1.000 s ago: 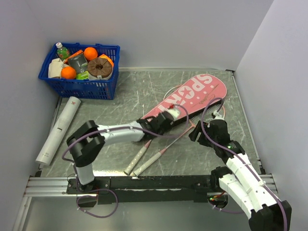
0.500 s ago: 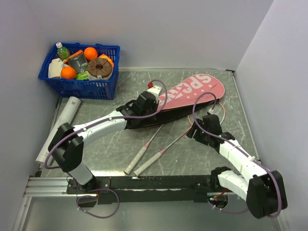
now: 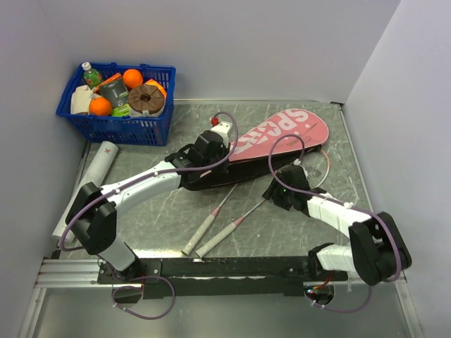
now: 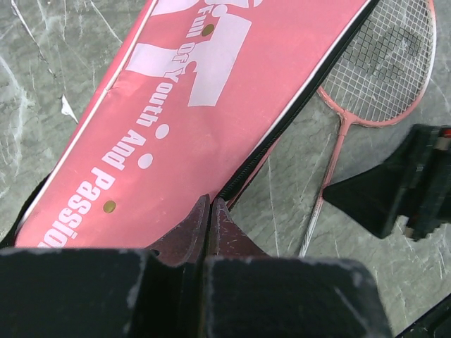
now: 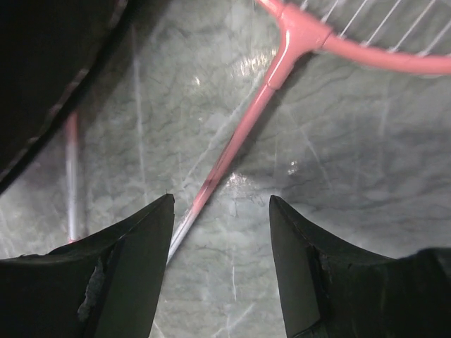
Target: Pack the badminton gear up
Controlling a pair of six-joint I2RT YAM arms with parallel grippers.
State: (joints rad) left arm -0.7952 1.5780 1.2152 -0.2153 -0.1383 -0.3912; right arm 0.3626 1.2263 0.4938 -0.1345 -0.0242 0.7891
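The pink racket bag [image 3: 282, 134], lettered "SPORT", lies at the back right. My left gripper [image 3: 211, 151] is shut on its zipper edge [image 4: 211, 201], holding that edge up so the dark inside shows. Two rackets lie on the table, whitish handles [image 3: 201, 232] toward the front. One racket head [image 3: 313, 162] lies beside the bag and also shows in the left wrist view [image 4: 384, 63]. My right gripper [image 3: 278, 190] is open low over a pink shaft [image 5: 239, 134], which runs past its left finger [image 5: 141, 246]. The white tube [image 3: 88, 186] lies at the left. No shuttlecocks are visible.
A blue basket [image 3: 116, 98] of groceries stands at the back left corner. The second racket's shaft [image 5: 70, 176] lies left of my right gripper, under the bag's dark edge [image 5: 49, 70]. Walls close off the left, back and right.
My left gripper has moved back and left with the bag's edge, lifting the bag open. My right gripper has moved left and lower along the racket shaft.
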